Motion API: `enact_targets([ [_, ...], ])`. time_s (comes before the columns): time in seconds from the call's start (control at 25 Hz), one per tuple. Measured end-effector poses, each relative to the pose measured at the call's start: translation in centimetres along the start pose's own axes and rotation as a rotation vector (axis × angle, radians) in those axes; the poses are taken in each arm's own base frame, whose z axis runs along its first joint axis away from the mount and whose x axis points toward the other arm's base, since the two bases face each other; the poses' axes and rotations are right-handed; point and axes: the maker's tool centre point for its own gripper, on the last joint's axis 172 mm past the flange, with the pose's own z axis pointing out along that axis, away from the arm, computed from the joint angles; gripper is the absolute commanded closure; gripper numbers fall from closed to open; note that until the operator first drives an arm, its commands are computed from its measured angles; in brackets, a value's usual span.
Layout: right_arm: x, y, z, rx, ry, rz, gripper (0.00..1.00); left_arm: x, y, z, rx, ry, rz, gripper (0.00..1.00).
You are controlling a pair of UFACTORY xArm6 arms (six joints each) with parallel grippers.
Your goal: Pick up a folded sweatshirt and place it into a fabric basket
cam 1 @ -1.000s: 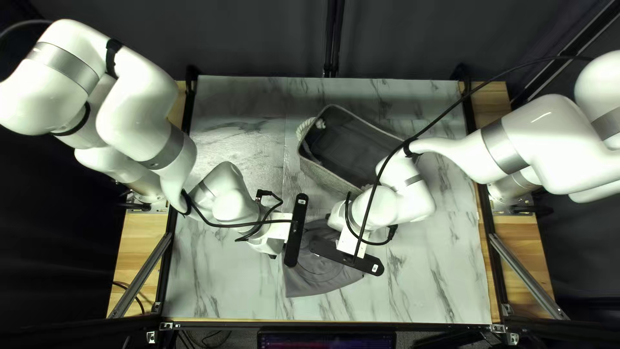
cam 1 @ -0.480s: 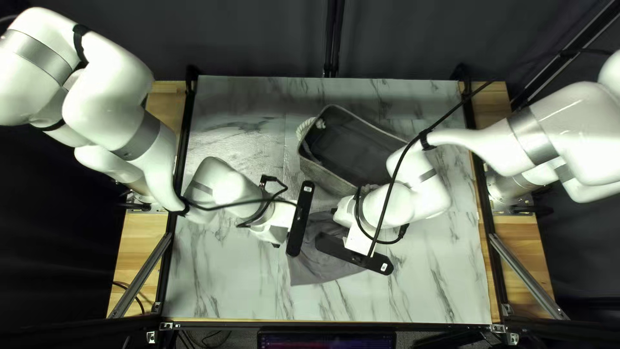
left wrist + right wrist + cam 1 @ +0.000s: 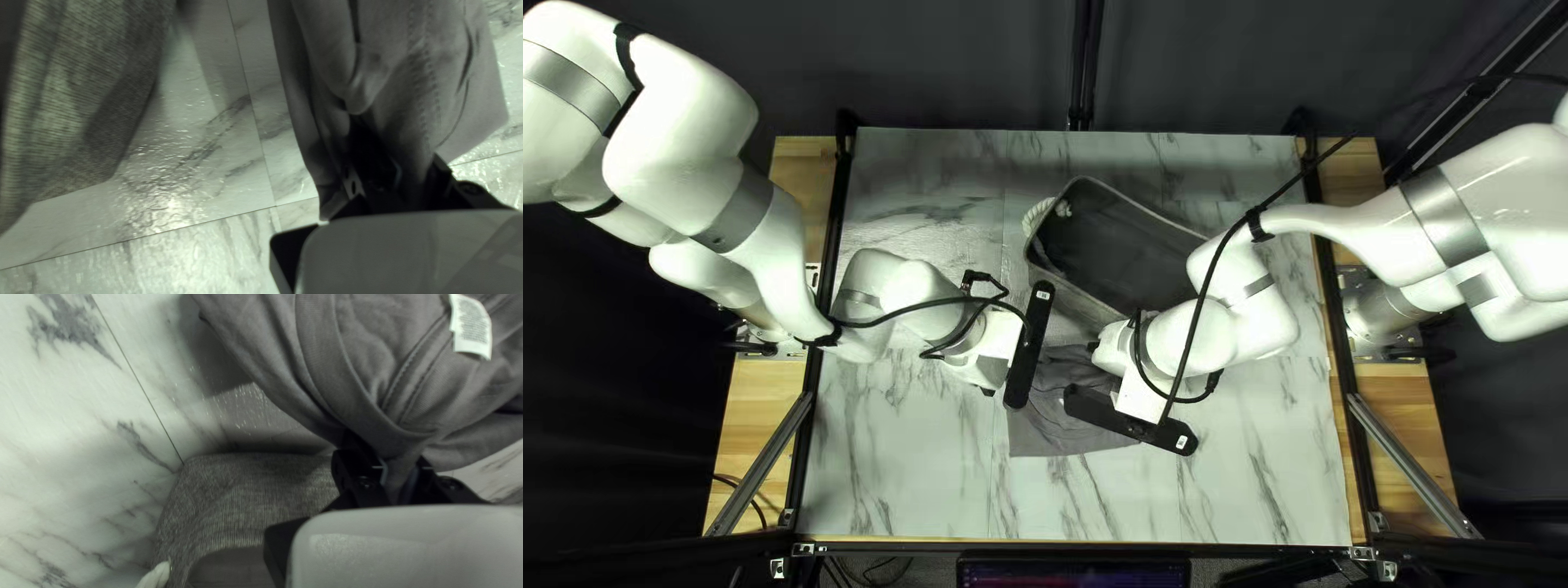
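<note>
Grey sweatshirt (image 3: 1062,430) hangs from both grippers near the basket's near side in the top left view. My left gripper (image 3: 1027,346) is at its left, my right gripper (image 3: 1133,417) at its right; the camera bars cover the fingertips of both. In the left wrist view my left gripper (image 3: 400,177) is shut on bunched sweatshirt (image 3: 430,71). The right wrist view has my right gripper (image 3: 402,476) shut on a pinched fold of sweatshirt (image 3: 359,365), a white label farther along it. The grey fabric basket (image 3: 1078,305) is partly covered by my right arm.
The basket wall (image 3: 92,98) stands beside the left gripper. Another part of the basket (image 3: 245,482), with a rope handle (image 3: 157,574), lies close beside and below the right gripper. Black cables loop over both wrists.
Both grippers have moved toward the table's far edge, the right one also a little rightward. The sweatshirt has come along, its lower edge now closer to the basket.
</note>
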Motion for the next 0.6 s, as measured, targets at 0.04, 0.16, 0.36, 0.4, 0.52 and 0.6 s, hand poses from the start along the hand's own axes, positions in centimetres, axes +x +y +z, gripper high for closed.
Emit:
enact_targets([
  [0.04, -0.2, 0.0, -0.4, -0.004, -0.003, -0.001, 1.00, 0.2, -0.3, -0.3, 0.000, -0.001, 0.002, 0.92],
  [0.16, -1.0, -0.1, -1.7, -0.018, -0.011, -0.001, 1.00, 0.9, -1.3, -1.3, 0.001, -0.002, 0.011, 0.92],
  [0.36, -2.6, -0.2, -3.6, -0.047, -0.029, -0.002, 1.00, 2.3, -3.5, -3.2, 0.002, -0.009, 0.027, 0.92],
  [0.4, -3.0, -0.2, -3.9, -0.052, -0.032, -0.002, 1.00, 2.7, -4.0, -3.7, 0.002, -0.011, 0.030, 0.92],
  [0.52, -4.1, 0.0, -5.1, -0.066, -0.043, 0.001, 1.00, 3.9, -5.6, -5.1, 0.001, -0.019, 0.040, 0.90],
  [0.6, -4.9, 0.2, -6.1, -0.074, -0.050, 0.002, 1.00, 4.8, -6.8, -6.1, 0.000, -0.027, 0.047, 0.89],
])
